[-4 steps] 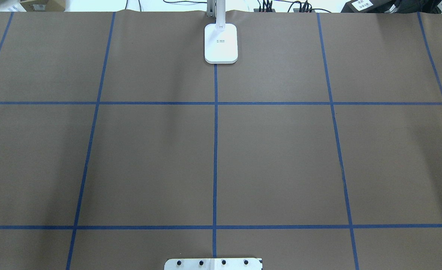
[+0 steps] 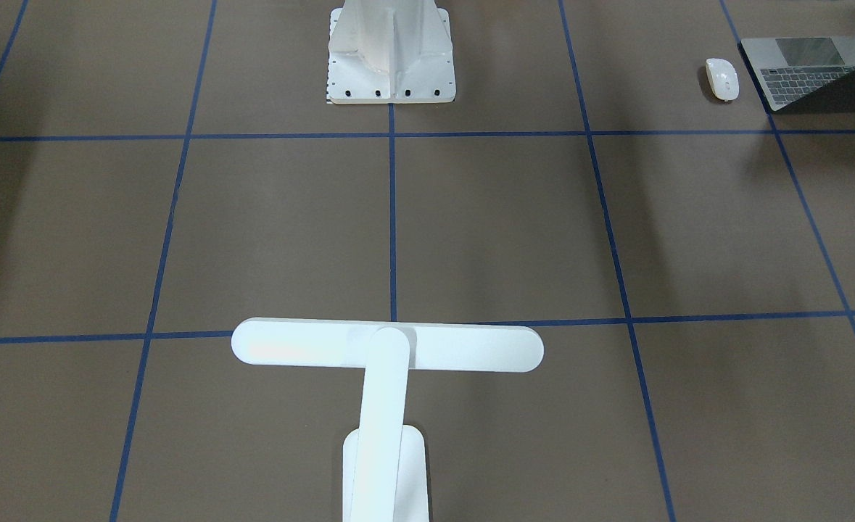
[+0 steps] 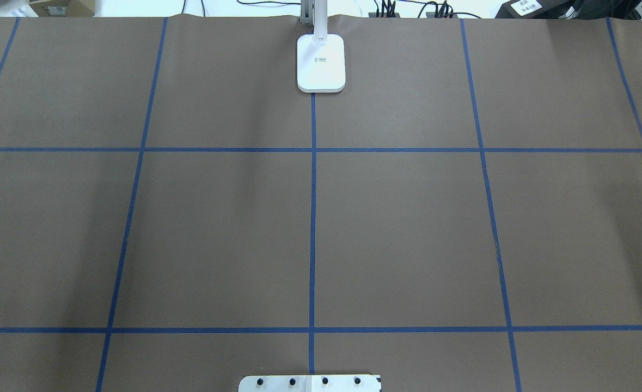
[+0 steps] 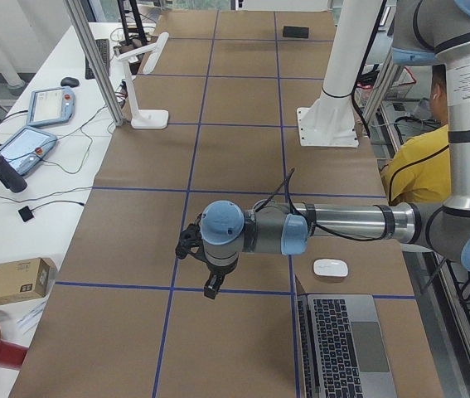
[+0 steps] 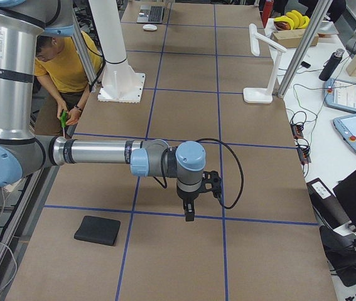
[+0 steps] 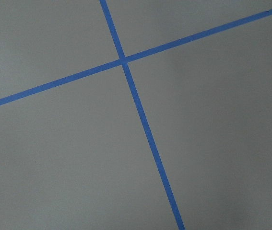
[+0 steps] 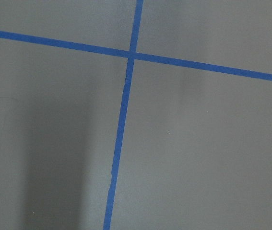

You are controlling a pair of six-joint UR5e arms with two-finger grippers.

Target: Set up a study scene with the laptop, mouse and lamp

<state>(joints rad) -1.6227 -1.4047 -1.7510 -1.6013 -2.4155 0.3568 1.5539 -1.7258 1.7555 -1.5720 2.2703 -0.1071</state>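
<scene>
Seemingly empty left gripper (image 4: pixel 210 288), right gripper (image 5: pixel 189 215), closed-or-parted state unclear; glossy white mouse (image 2: pixel 721 78) beside open grey laptop (image 2: pixel 804 72)

Silver arm tubes (image 5: pixel 96 152), light-blue joint caps (image 5: pixel 190 157), looping black cables (image 5: pixel 240 172)
</scene>
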